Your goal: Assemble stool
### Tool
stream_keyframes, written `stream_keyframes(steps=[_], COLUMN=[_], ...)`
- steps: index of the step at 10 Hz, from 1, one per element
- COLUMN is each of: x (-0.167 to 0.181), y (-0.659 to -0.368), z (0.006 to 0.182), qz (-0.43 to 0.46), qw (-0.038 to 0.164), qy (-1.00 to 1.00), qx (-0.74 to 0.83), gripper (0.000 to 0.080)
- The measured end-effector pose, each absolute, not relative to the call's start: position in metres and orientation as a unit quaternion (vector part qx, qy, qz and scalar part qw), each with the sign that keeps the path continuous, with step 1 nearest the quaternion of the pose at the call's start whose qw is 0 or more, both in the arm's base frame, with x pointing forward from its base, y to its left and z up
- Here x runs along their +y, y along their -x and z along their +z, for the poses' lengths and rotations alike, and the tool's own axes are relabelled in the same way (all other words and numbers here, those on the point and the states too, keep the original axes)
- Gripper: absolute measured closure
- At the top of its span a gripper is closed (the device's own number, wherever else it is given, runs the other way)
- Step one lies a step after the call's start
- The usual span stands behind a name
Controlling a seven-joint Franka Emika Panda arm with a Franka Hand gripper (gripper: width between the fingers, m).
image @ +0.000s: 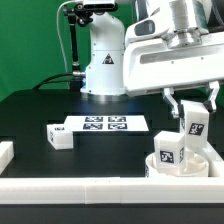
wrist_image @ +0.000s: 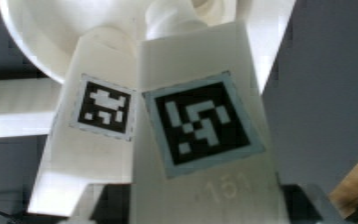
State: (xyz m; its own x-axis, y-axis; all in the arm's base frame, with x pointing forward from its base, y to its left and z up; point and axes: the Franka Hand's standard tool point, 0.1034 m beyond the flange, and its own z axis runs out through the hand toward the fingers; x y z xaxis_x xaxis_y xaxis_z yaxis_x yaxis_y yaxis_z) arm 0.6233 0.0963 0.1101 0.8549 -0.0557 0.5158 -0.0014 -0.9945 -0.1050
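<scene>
The round white seat (image: 182, 166) lies at the exterior view's right, near the front rail. One tagged white leg (image: 168, 150) stands upright in it. My gripper (image: 192, 108) is shut on a second tagged white leg (image: 196, 123) and holds it upright just above the seat, beside the standing leg. In the wrist view the held leg (wrist_image: 202, 120) fills the middle between my dark fingers (wrist_image: 115, 205). The standing leg (wrist_image: 94, 110) is right beside it and the seat (wrist_image: 69, 45) lies behind. A third leg (image: 60, 137) lies loose on the black table at the exterior view's left.
The marker board (image: 105, 124) lies flat in the middle of the table. White border rails run along the front edge (image: 90, 190) and the exterior view's left (image: 6, 152). The robot base (image: 103, 60) stands at the back.
</scene>
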Motion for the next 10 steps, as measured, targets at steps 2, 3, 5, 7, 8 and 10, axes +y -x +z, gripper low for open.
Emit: stream_keyframes(steps=[2, 3, 5, 7, 8, 10], x=[0.104, 0.111, 0.121, 0.115, 0.113, 0.108], y=[-0.623, -0.623, -0.621, -0.62, -0.62, -0.621], z=[0.112, 0.113, 0.11, 0.104, 0.104, 0.103], qz=[-0.277, -0.277, -0.276, -0.273, -0.274, -0.274], qw=[0.056, 0.06, 0.062, 0.057, 0.055, 0.053], qy=[0.959, 0.959, 0.959, 0.96, 0.96, 0.96], qx=[0.02, 0.017, 0.011, 0.006, 0.005, 0.004], gripper=[0.0472, 0.0472, 0.0472, 0.0472, 0.0472, 0.0472])
